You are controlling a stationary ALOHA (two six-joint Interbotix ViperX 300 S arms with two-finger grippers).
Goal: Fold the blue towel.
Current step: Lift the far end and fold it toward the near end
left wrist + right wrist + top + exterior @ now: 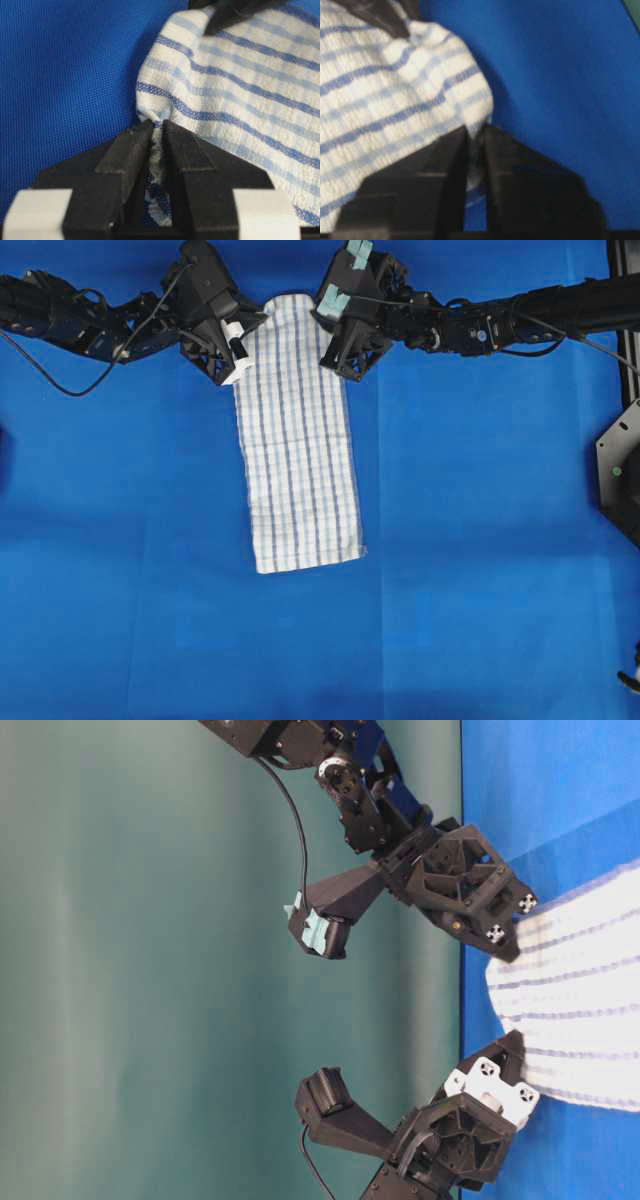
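The blue towel (298,450) is a long white cloth with dark-blue and pale-blue stripes, lying lengthwise on the blue sheet, its far end resting on the sheet. My left gripper (237,362) is shut on the towel's far left edge; the left wrist view shows cloth (240,85) pinched between the black fingers (131,150). My right gripper (338,358) is shut on the far right edge; the right wrist view shows the towel (385,95) squeezed between its fingers (452,155). In the table-level view the towel (575,1010) lies on the sheet between both grippers, not lifted at that end.
The solid blue background sheet (480,540) covers the whole table. A black mount (620,475) stands at the right edge. A dark cable (50,375) loops from the left arm. A green wall (150,960) stands behind.
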